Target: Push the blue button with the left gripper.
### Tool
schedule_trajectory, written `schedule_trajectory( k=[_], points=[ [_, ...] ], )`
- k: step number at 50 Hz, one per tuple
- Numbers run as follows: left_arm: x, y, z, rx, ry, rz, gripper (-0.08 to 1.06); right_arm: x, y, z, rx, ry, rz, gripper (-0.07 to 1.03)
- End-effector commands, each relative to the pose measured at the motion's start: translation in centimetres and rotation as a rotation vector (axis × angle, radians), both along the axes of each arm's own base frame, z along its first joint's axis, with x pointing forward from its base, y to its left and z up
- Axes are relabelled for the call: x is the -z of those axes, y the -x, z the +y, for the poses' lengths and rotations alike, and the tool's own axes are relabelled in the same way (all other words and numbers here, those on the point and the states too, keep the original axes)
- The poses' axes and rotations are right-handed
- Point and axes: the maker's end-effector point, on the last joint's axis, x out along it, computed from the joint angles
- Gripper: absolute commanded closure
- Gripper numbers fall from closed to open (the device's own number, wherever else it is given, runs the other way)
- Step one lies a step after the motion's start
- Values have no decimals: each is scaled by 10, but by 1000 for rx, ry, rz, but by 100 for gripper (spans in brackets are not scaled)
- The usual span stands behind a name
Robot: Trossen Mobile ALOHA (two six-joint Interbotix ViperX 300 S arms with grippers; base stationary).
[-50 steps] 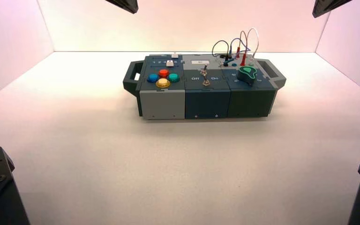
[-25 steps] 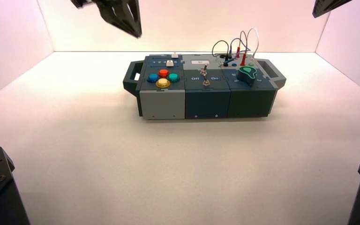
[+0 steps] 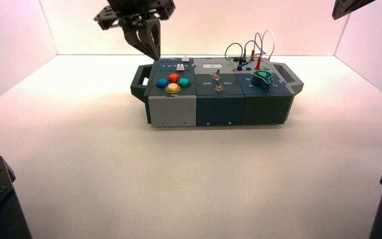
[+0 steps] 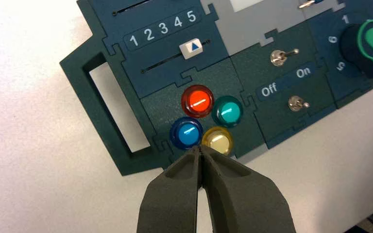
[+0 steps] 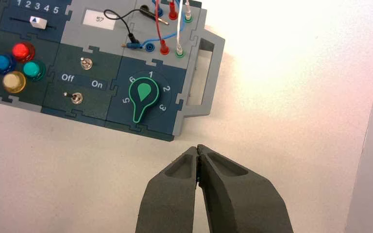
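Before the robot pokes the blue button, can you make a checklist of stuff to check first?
1. Left gripper fingers shut to a point: ok.
2. Blue button in plain sight, nothing covering it: ok.
3. Tip touching the blue button: not ok, it hangs above the box.
4. Tip lined up over blue, not the yellow button: cannot tell.
5. Right gripper out of the way, off beside the box: ok.
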Motion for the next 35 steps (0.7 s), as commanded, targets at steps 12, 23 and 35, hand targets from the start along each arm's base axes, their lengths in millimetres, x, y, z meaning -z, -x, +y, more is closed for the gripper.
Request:
schedule_trajectory(
  k=[12, 23, 35],
  points=[
    [11, -11, -4, -3, -8, 17, 101, -11, -5, 2, -3, -7, -32, 99],
    [23, -11, -5, -3, -20, 44, 101, -11, -5, 1, -2, -5, -33, 99],
    [27, -15, -8, -6, -20, 53, 101, -11, -5, 1, -5, -3, -34, 99]
  ],
)
